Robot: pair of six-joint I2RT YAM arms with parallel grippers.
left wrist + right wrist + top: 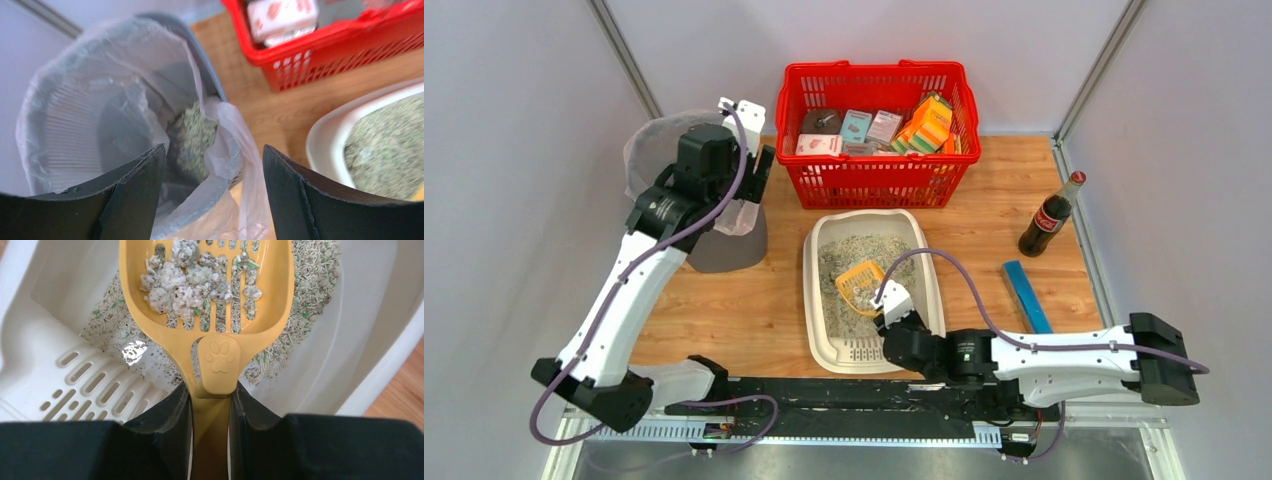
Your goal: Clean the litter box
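In the right wrist view, the right gripper (210,399) clamps a clump-laden scoop (218,362); left gripper (214,156) gapes empty.

Legible text: none | scoop (218,359) handle: moulded paw-print emblem, no lettering | cola bottle (1050,215): red label, script too small to read | box (282,15) in red basket (320,50): red print, blurred

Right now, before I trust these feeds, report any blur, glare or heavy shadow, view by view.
Top external: sharp and evenly lit, only soft shadows on the table. Left wrist: soft throughout, the litter box granules and red basket smeared. Right wrist: crisp on the scoop and its clumps, with one blown-out glare patch on the box floor beside the grate.
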